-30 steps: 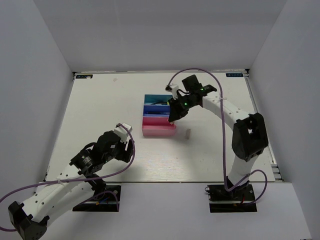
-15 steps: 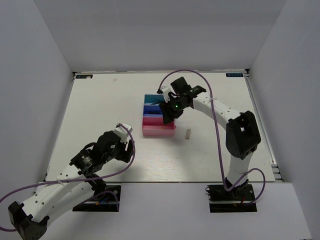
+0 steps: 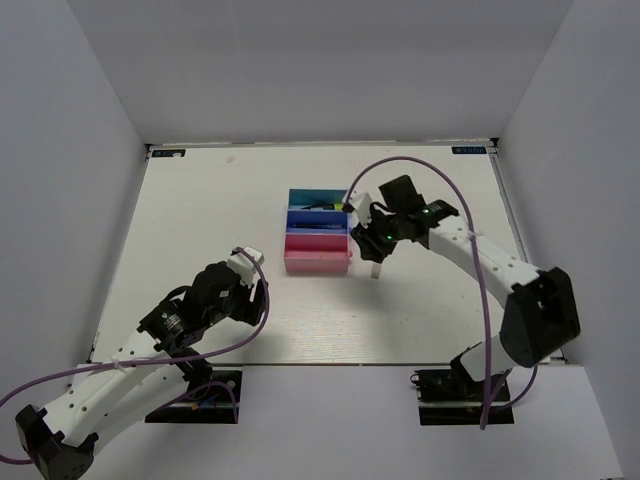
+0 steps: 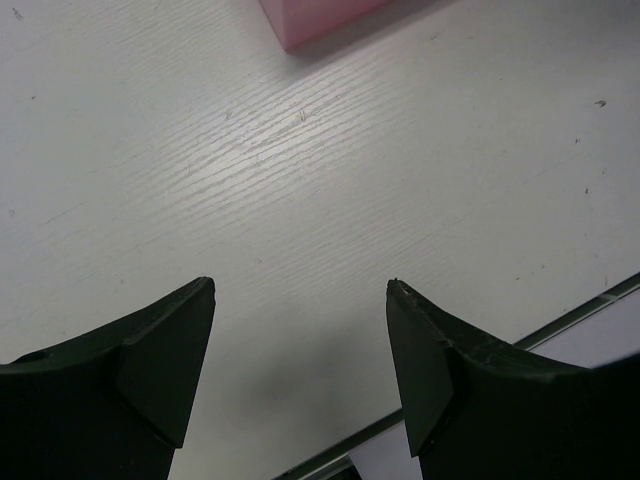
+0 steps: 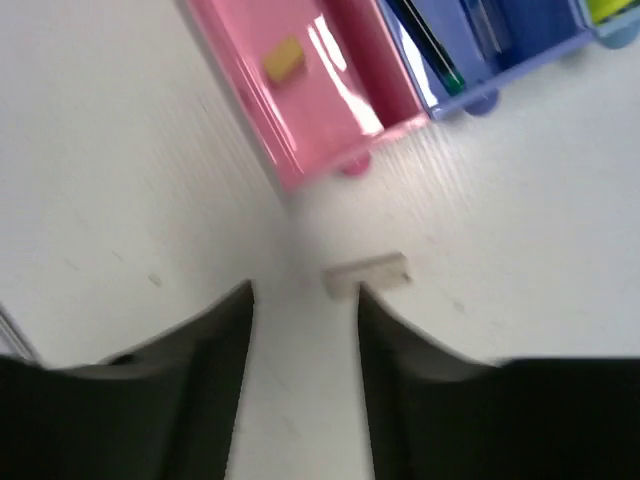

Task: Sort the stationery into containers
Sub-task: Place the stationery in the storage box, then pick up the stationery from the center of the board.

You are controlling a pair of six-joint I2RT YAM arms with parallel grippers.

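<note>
Step in hand: pick-up of the loose eraser (image 5: 367, 272). It is judged to be at the approach stage, grip not yet made. The right fingers (image 5: 215, 350) are held apart w/ nothing btwn them. The eraser lies flat on the table (image 5: 520, 300) just beyond the tip of one finger, off to that side of the gap, not inside it. The view is blurred, so contact w/ that tip can't be told. Further ahead of the fingers the pink bin (image 5: 320, 150) is seen, w/ a yellowish eraser (image 5: 283, 58) already in it. Beside it is the blue bin (image 5: 520, 30), w/ a pen (image 5: 430, 45) inside.

Nxt move, as judged: the fingers need to be shifted sideways until the eraser is centred in the gap. They are then to be lowered to the table, closed across its short side, lifted & carried fwd to the pink bin, prob. the eraser bin.

The left fingers (image 4: 150, 370) are spread wide over the table w/ nothing held, only a corner of the pink bin well ahead of them. No part in this step is seen for them.
</note>
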